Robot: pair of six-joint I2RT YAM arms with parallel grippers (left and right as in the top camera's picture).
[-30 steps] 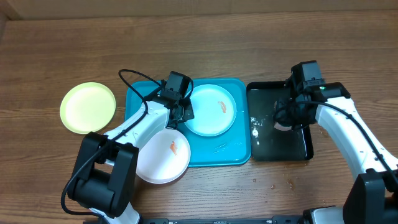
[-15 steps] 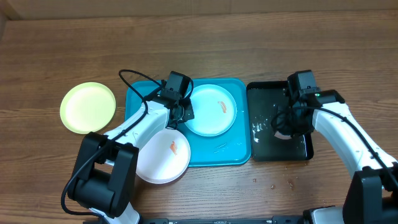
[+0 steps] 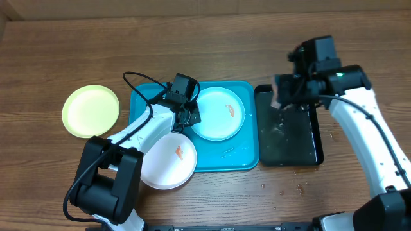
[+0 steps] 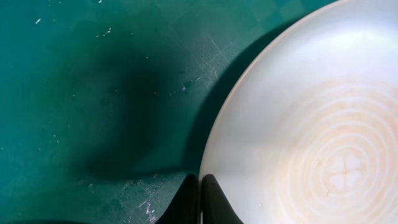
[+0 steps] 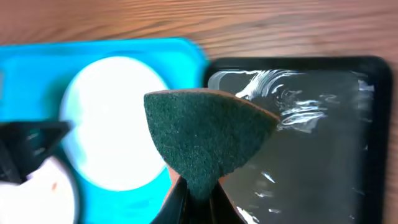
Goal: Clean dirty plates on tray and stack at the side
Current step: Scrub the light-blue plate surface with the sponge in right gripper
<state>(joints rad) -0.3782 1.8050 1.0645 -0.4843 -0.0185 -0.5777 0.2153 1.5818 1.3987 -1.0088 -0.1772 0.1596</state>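
Observation:
The turquoise tray [image 3: 225,154] holds a light blue plate [image 3: 218,119] with an orange smear. A white plate [image 3: 164,168] with an orange smear overhangs the tray's front left corner. A yellow-green plate [image 3: 90,110] lies on the table to the left. My left gripper [image 3: 187,117] is shut on the light blue plate's left rim, which also shows in the left wrist view [image 4: 200,193]. My right gripper [image 3: 282,96] is shut on a green sponge [image 5: 208,140] and holds it above the black tray's back left part.
A glossy black tray [image 3: 289,141], wet with streaks, lies right of the turquoise tray. Small crumbs or drops dot the table in front of it [image 3: 282,190]. The left arm's cable [image 3: 138,80] loops over the tray's back left corner.
My right gripper has risen from the black tray with the sponge and moved back and left. The left arm and the plates have not moved.

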